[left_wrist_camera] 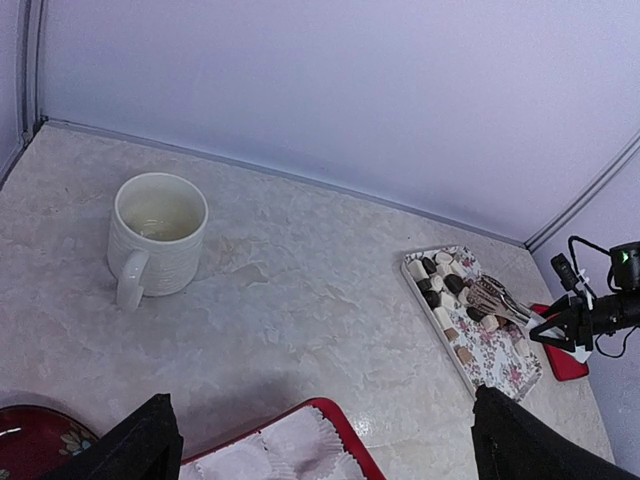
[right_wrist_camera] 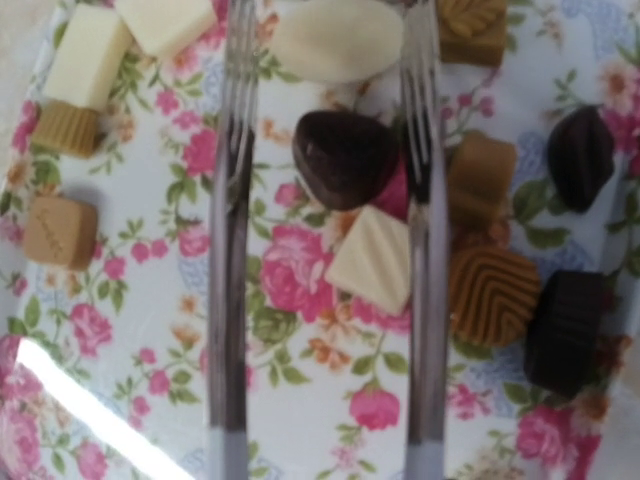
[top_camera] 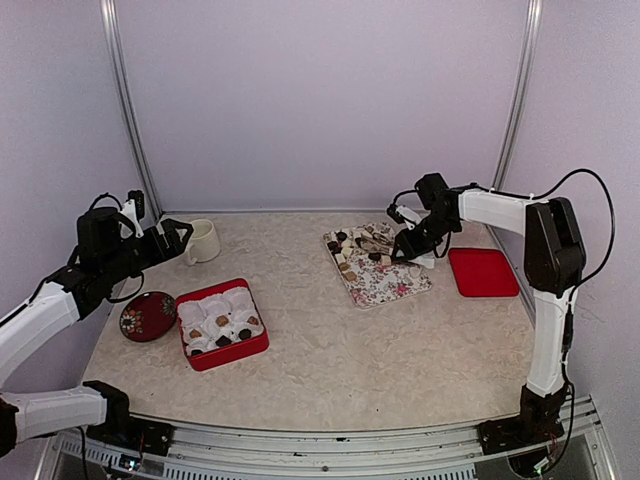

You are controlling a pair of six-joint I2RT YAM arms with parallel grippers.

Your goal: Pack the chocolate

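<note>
The chocolate [top_camera: 350,252] lies as several dark, tan and cream pieces on a floral tray [top_camera: 400,285] at the back right. It also shows in the left wrist view [left_wrist_camera: 443,285]. My right gripper [top_camera: 412,243] is over the tray, shut on metal tongs [right_wrist_camera: 228,300]. The tong arms stand apart, with a dark piece [right_wrist_camera: 345,158] and a cream piece [right_wrist_camera: 372,258] between them. A red box [top_camera: 230,355] of white paper cups holds a few pieces [top_camera: 235,335]. My left gripper [top_camera: 175,240] is open and empty above the box's far side [left_wrist_camera: 345,435].
A white mug [top_camera: 203,240] stands at the back left, just ahead of my left gripper. A dark red oval dish [top_camera: 147,316] lies left of the red box. A flat red lid [top_camera: 483,272] lies right of the floral tray, near the wall.
</note>
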